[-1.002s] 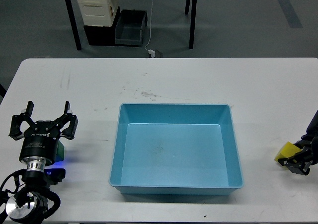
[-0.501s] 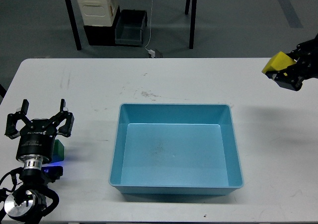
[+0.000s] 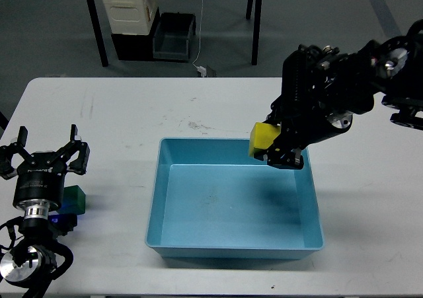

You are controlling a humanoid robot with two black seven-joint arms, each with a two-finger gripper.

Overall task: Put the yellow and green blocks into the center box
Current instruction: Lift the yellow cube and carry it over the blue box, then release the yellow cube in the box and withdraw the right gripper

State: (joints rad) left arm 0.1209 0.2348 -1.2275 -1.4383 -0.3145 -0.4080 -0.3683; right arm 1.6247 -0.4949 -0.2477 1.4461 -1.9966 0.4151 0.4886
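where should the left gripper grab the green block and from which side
Grip the green block across two opposite side faces, coming straight down from above. It is a small flat-sided cube on the table, left of the tray, so the top is free. The left gripper is above it, fingers spread, partly hiding it.

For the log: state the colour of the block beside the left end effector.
Dark green block, head view.

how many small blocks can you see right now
2: the yellow block held in the right gripper over the blue tray; the green block on the table, beside the left gripper.
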